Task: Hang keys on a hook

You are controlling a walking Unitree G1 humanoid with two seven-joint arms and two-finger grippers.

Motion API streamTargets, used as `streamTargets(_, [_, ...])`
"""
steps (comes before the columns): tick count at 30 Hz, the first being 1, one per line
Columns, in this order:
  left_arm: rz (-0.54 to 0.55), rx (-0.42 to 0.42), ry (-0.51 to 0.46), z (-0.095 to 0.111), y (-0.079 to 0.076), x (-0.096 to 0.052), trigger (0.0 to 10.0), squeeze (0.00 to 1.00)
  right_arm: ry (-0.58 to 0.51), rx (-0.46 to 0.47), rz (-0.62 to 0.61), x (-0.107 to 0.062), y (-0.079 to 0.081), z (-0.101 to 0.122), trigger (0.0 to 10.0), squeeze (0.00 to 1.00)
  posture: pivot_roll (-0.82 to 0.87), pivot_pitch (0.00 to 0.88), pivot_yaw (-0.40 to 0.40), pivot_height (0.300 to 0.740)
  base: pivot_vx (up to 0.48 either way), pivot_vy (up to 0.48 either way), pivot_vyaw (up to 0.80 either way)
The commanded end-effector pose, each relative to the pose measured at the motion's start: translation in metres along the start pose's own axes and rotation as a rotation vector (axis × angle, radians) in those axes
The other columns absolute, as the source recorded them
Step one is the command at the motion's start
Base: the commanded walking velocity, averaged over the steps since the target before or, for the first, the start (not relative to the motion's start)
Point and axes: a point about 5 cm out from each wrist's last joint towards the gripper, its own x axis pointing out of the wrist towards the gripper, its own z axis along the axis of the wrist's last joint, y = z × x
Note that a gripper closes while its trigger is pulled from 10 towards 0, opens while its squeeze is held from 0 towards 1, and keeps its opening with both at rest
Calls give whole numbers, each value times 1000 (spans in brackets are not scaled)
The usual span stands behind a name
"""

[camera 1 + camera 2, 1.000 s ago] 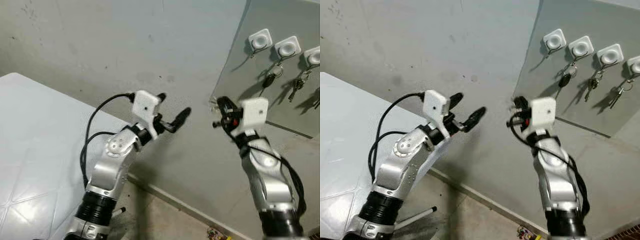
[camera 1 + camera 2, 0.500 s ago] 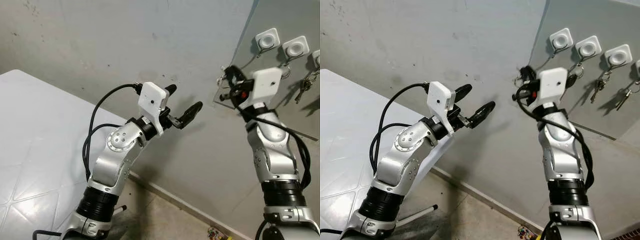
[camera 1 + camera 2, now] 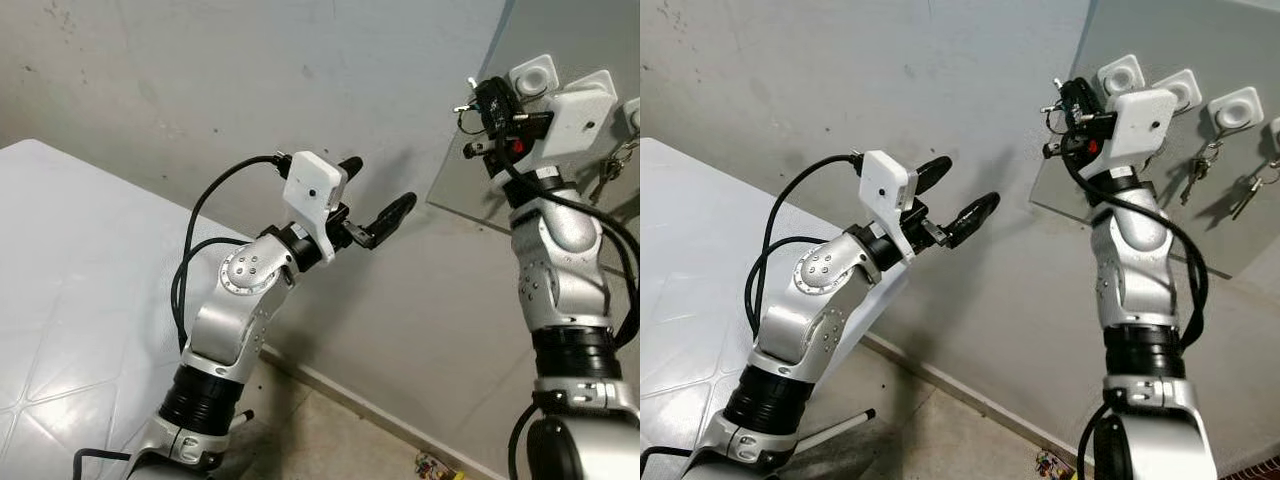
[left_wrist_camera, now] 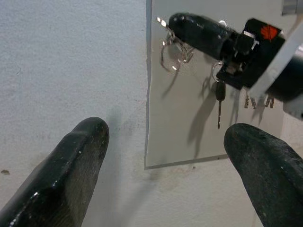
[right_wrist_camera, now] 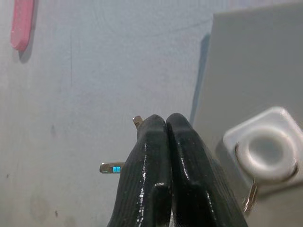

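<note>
Black fingers of right tool (image 3: 1072,100) pressed together, pinching keys (image 4: 174,46) up high, just beside the left white hook (image 5: 266,150) on the grey board (image 3: 1200,230). Left tool (image 3: 375,197) spread open, holding nothing, near the wall (image 3: 200,90). White desk (image 3: 70,290) at left.

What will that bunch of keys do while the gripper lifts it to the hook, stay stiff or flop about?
Probably flop: the keys hang on a thin wire ring, loose beyond the right gripper, so they likely swing and jingle. They look small and light. Being smooth metal pinched between shut fingers, they might slip if bumped against the hook.
</note>
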Motion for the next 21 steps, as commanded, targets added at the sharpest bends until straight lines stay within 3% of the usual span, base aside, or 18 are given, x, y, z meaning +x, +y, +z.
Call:
streamTargets(1, [-20,-2,-19,5,-4,4,10000,0,-41,-7,-15,4,-12,11,10000,0,-15,0,-62,740,0,0,0])
streamTargets(6, [-12,-15,-26,6,-4,4,10000,0,-39,-14,-30,6,-19,13,10000,0,-18,0,-63,740,0,0,0])
streamTargets(11, [-24,-35,-30,7,-6,4,10000,0,-9,-11,-141,6,-37,9,10000,0,-22,0,-61,740,0,0,0])
streamTargets(21, [-43,-42,-25,7,-10,5,10000,0,-6,13,-157,4,-42,5,10000,0,-25,0,-57,740,0,0,0])
